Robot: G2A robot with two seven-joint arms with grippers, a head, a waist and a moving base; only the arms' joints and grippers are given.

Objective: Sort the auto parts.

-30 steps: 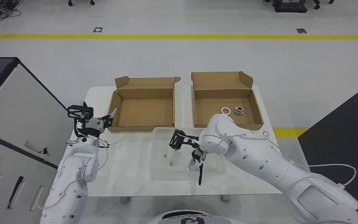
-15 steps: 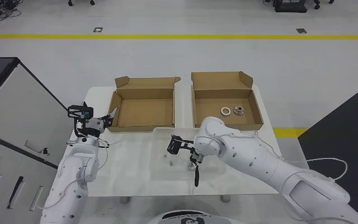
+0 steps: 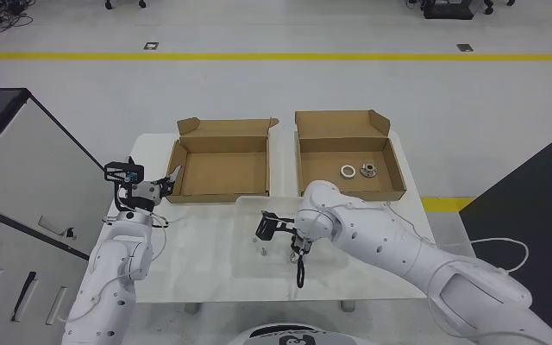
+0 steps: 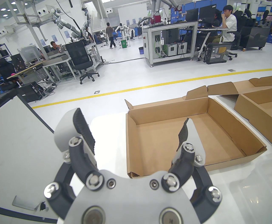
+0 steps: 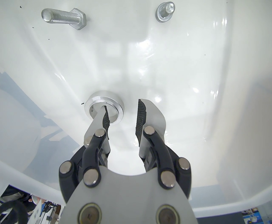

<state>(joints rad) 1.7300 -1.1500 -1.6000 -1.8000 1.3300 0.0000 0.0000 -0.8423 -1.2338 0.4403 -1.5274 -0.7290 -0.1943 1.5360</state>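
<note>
My right gripper [image 5: 123, 106] is down inside the white tray [image 5: 191, 63], which sits at about 6 o'clock on the table [image 3: 198, 259] in the top view. Its jaws are partway apart. One finger [image 5: 105, 118] dips into the bore of the metal ring [image 5: 93, 99] and the other stands just outside the rim, so the ring's wall is between them but not pinched. The ring lies flat on the tray floor. Beyond the fingertips a hex bolt [image 5: 63, 16] lies on its side, and a short screw [image 5: 165, 11] lies well apart from it.

My left gripper [image 4: 131, 115] hangs at about 9 o'clock, just off the near corner of the left cardboard box [image 4: 170, 144] — jaws spread wide, nothing between them. That box, at 11 o'clock, has a bare floor. The right cardboard box [image 3: 345, 147], at 1 o'clock, holds a pale ring [image 3: 347, 170] and a small metal part [image 3: 369, 168] side by side.
</note>
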